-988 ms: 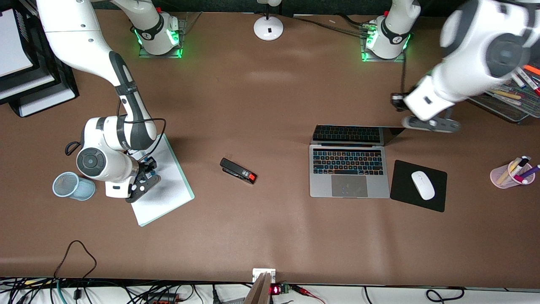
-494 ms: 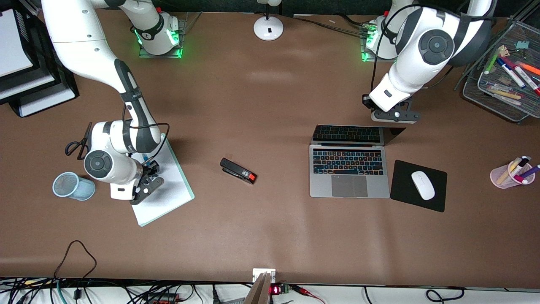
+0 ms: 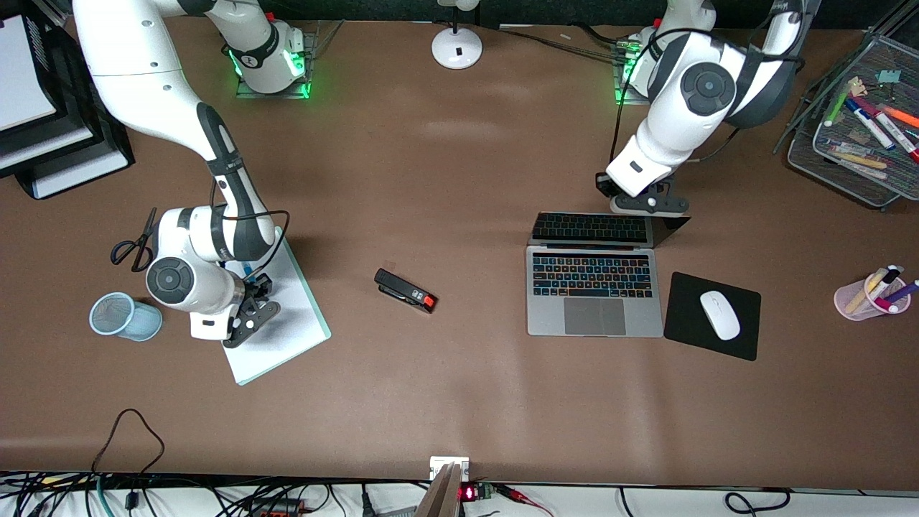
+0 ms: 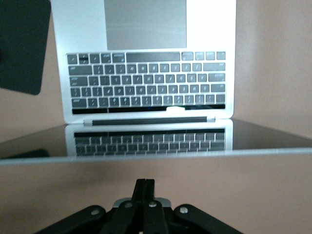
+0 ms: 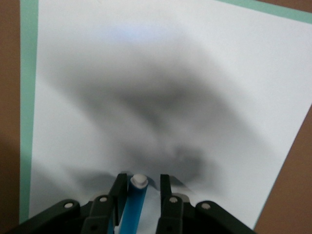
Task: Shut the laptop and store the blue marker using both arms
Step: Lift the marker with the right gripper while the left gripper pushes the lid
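Note:
The laptop (image 3: pixel 594 294) lies open on the table with its lid (image 3: pixel 596 228) tilted up; the left wrist view shows its keyboard (image 4: pixel 146 87). My left gripper (image 3: pixel 648 206) is shut and empty (image 4: pixel 145 186), just above the lid's top edge on the robots' side. My right gripper (image 3: pixel 253 298) is low over the white clipboard (image 3: pixel 287 323). It is open (image 5: pixel 140 183) around the blue marker (image 5: pixel 134 207). The marker leans on one finger (image 5: pixel 118 187), with a gap to the other. The marker also shows in the front view (image 3: pixel 248 272).
A black stapler (image 3: pixel 406 291) lies mid-table. A white mouse (image 3: pixel 719 314) sits on a black mat (image 3: pixel 689 337) beside the laptop. A pink pen cup (image 3: pixel 854 301) and a wire tray (image 3: pixel 833 165) are at the left arm's end. A blue mesh cup (image 3: pixel 123 316), scissors (image 3: pixel 133 240) and black paper trays (image 3: pixel 72 165) are at the right arm's end.
My left arm has swung from near the wire tray to the laptop's lid and come lower. My right gripper has shifted slightly over the clipboard, the marker still between its fingers.

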`<action>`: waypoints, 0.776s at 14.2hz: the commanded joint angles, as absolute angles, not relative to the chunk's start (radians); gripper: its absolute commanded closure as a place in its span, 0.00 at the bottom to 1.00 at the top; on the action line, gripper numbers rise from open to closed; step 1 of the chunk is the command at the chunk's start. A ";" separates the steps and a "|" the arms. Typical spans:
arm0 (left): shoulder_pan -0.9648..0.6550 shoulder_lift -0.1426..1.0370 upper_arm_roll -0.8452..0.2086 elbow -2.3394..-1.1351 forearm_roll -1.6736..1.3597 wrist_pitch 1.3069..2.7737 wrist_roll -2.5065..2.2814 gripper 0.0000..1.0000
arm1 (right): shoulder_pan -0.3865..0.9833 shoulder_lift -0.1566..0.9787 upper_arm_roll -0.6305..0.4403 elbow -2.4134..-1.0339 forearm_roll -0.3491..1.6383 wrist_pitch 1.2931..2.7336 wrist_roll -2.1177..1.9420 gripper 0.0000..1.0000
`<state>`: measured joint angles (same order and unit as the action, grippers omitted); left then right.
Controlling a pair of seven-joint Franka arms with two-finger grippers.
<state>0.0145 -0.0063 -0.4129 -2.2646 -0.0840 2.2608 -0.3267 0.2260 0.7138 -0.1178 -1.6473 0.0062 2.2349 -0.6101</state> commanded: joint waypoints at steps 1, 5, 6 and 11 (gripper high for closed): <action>0.021 0.041 -0.414 -2.250 -0.083 2.325 -0.330 1.00 | 0.222 0.726 -0.112 -1.640 0.025 2.238 -0.634 0.68; 0.026 0.099 -0.408 -2.191 -0.049 2.375 -0.328 1.00 | 0.224 0.726 -0.112 -1.638 0.025 2.238 -0.630 0.79; 0.028 0.132 -0.407 -2.150 -0.031 2.375 -0.327 1.00 | 0.222 0.723 -0.112 -1.635 0.025 2.234 -0.632 0.87; 0.046 0.306 -0.402 -1.970 0.055 2.375 -0.328 1.00 | 0.213 0.678 -0.115 -1.611 0.026 2.203 -0.634 1.00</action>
<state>0.0391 0.1961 -0.3991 -2.0753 0.0124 2.3765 -0.3264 0.2245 0.7112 -0.1183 -1.6219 0.0071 2.2328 -0.6102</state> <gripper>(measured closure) 0.991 0.824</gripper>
